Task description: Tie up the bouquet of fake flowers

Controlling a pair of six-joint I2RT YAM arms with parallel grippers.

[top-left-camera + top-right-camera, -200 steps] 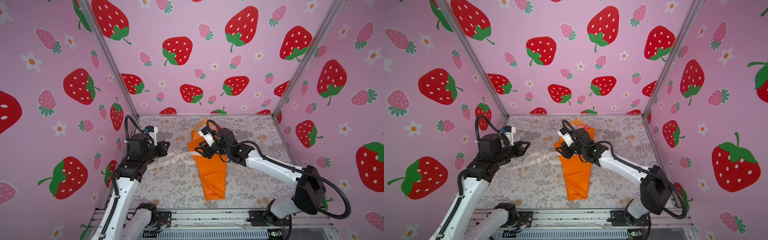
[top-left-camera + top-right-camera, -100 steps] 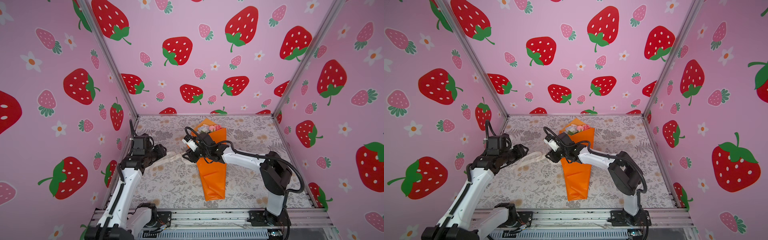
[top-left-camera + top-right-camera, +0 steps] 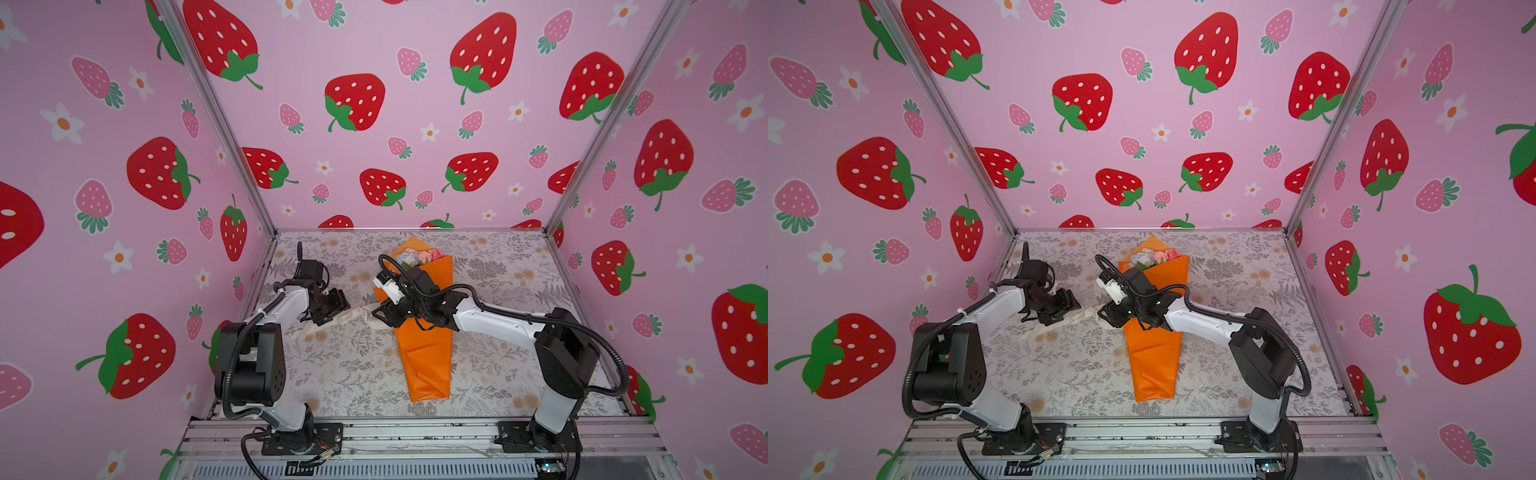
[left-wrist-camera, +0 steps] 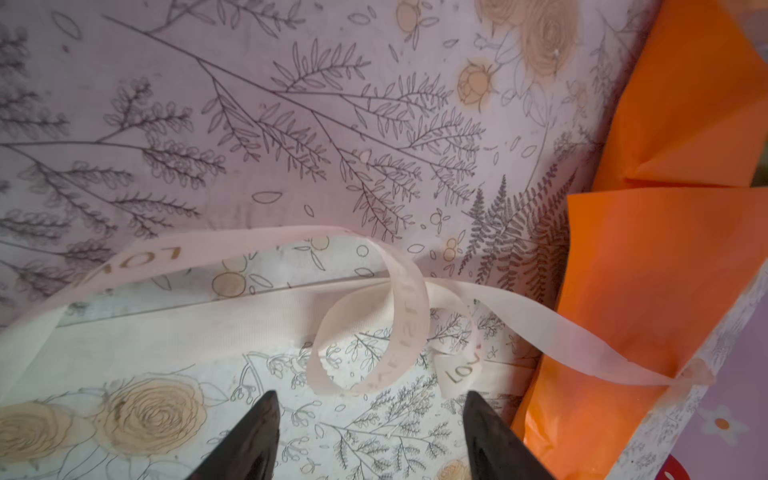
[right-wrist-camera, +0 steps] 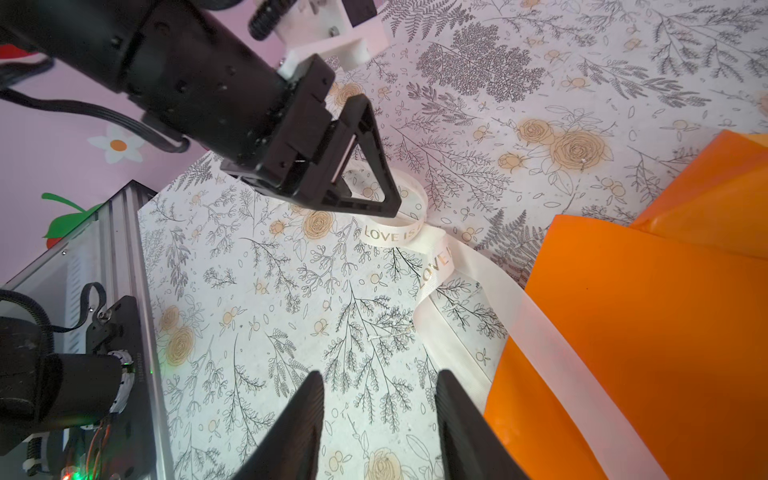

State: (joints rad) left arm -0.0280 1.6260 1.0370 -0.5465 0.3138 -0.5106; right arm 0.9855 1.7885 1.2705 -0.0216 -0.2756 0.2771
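**Item:** bouquet of fake flowers (image 3: pixel 428 357), lying flat mid-table on the floral-print tablecloth (image 3: pixel 507 286), narrow end toward the front.

**Container:** a cone of orange wrapping paper (image 5: pixel 623 332).
**Contents:** white and pink roses (image 3: pixel 420 256) at its open far end. They show in both top views only; neither wrist view reaches them.

**Cream ribbon** (image 4: pixel 374 307): loose and untied, looped on the cloth left of the wrap. The right wrist view reads its print, "LOVE IS", and it shows a band of ribbon lying across the orange paper. The left wrist view shows one strand running to the wrap's edge.

**Left gripper** (image 4: pixel 370 397): jaws apart and empty, tips just short of the ribbon loop.

**Right gripper** (image 5: pixel 380 376): jaws apart with only cloth between them, just beside the wrap's left edge. The top views do not resolve its jaws.

**Change:** a second ago the right gripper hung over the roses and hid them, and the left gripper stood higher, clear of the ribbon. Both now sit low, facing each other across the ribbon. The bouquet has not moved.
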